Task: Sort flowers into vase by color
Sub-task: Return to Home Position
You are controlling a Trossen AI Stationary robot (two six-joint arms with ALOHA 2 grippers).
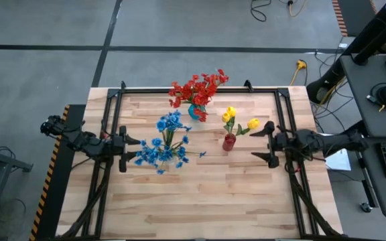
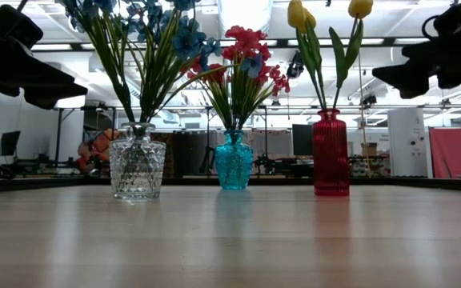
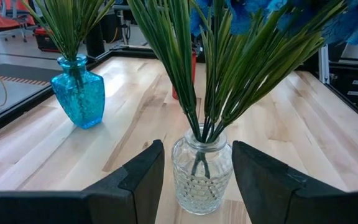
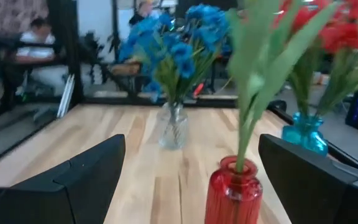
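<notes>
On the wooden table (image 1: pixel 200 201), the flowers (image 1: pixel 158 155) stand in vases (image 1: pixel 228 142) between the left pincer (image 1: pixel 131 150) and right pincer (image 1: pixel 265 142), both released.

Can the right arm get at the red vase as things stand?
Probably yes. The right arm has its jaws open, facing the tall red glass vase across bare wooden table, nothing between them. The yellow flowers in it lean its way and might get brushed.

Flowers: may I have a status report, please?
Left gripper open at clear vase, right gripper open at red vase. Blue flowers in clear, red flowers in blue vase, yellow flowers in red. Nothing held.
</notes>
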